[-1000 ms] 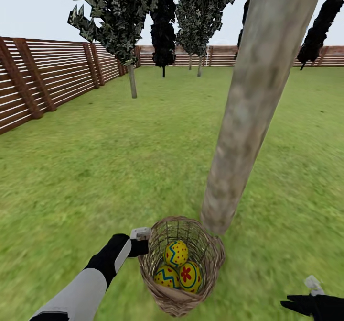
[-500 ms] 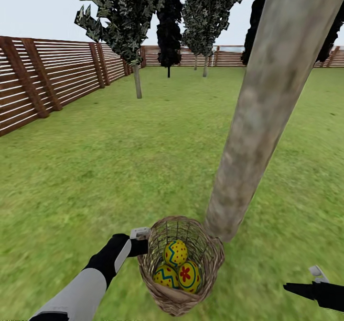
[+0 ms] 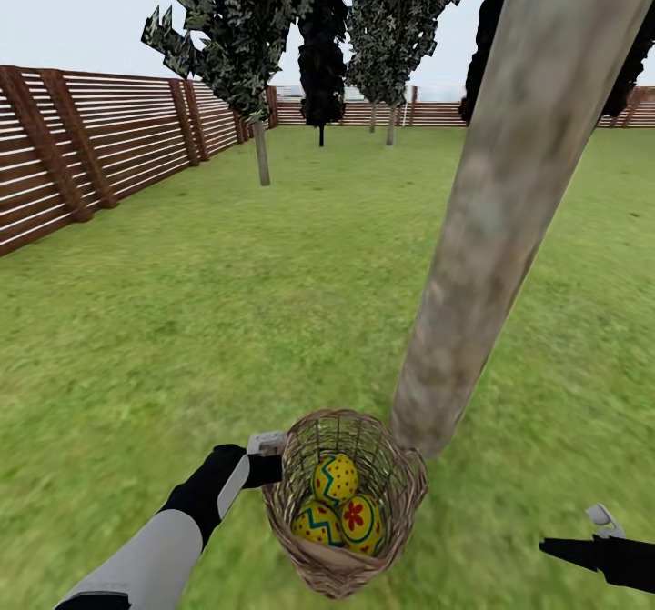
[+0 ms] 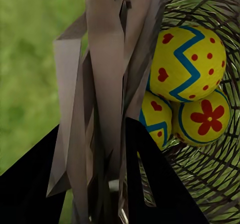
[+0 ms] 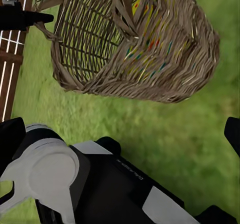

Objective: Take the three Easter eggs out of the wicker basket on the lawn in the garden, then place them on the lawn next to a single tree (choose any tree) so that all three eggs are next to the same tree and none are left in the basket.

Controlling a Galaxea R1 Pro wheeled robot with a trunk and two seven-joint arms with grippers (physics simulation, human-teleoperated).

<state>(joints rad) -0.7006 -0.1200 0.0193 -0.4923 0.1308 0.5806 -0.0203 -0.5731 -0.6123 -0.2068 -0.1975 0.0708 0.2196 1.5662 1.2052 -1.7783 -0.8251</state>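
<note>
Left pincer (image 3: 269, 451): at 7 o'clock in the head view, clamped on the rim of the wicker basket (image 3: 350, 563); the left wrist view shows its fingers (image 4: 150, 184) astride the wicker wall.
Right pincer (image 3: 602, 524): at 5 o'clock, well apart from the basket, holding nothing; whether its jaws are parted I cannot tell.
Step in hand: judged as steadying the basket beside the tree (image 3: 491, 228) before unloading. Keep the basket level, bring the right pincer down from above, and take the topmost egg first.
Easter eggs (image 3: 337, 481): three, all in the basket, touching one another.
Basket: one, at 6 o'clock, just beside the trunk's foot.
Lawn (image 3: 227, 319): bare grass at 12 o'clock.
Dark trees (image 3: 314, 37): at least four, by the fence (image 3: 91, 146).
</note>
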